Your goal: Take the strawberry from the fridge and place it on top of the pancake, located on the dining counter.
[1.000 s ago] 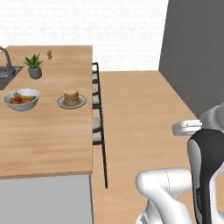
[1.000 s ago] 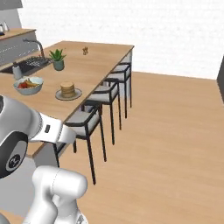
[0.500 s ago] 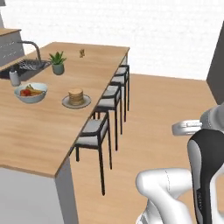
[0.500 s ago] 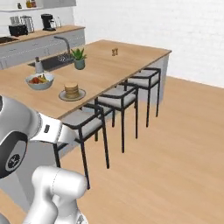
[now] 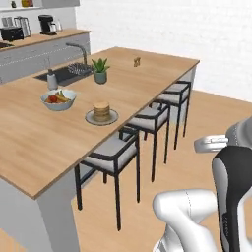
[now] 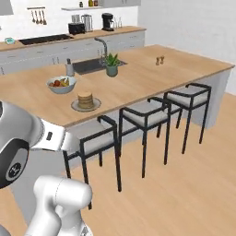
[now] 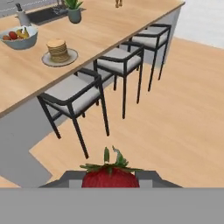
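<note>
On the wood-topped table (image 5: 44, 142): sink w/ tap at the back, small bottle just beside it, then white fruit bowl (image 5: 58, 100), then pancake (image 5: 101, 111) stack on its grey plate (image 5: 89, 118), near the bowl but apart. Potted plant (image 5: 100, 70) stands behind the pancake, twd the table's middle. Small brown shakers (image 5: 137, 61) sit further on, well apart from the rest.

Along the table's near edge, three black-framed stools (image 5: 114, 155) w/ grey seats in a row, tucked partly under the top. Wood floor to the right of them.

Back wall, right base view: worktop w/ hob, toaster, kettle, coffee machine (image 6: 107, 21); utensils hang on a rail above.

Hand view: tool (image 7: 110, 178) at the bottom edge, closed on the strawberry (image 7: 110, 177), red w/ green leaves up, sitting between the two finger tips. It hangs over the floor, short of the stools; pancake and plate lie ahead at upper left in that view, well apart from the berry.
</note>
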